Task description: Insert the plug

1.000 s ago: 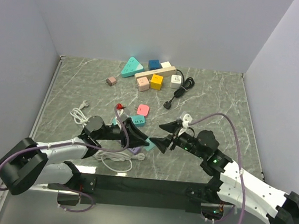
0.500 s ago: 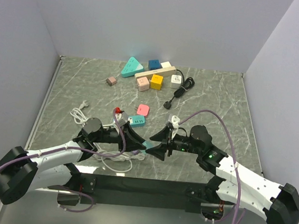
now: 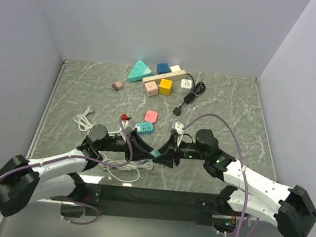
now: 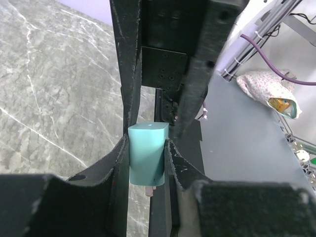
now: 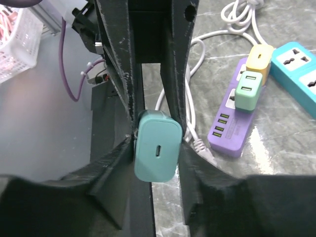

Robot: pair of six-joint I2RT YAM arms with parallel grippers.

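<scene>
The plug is a teal charger block held well above the table, between both arms. My left gripper is shut on it; in the left wrist view the plug sits squeezed between the pads of the left gripper, with a metal prong showing below. My right gripper meets it from the other side. In the right wrist view the plug shows its USB-C face, and the right gripper is closing on both of its sides.
A purple power strip lies below, carrying a green charger and a yellow one. Beside it are a teal power strip and white cable. Coloured adapters and a black cord sit at the back.
My right arm has moved left to the plug and its jaws are closing around it. The left gripper has kept its hold on the plug, shifting slightly.
</scene>
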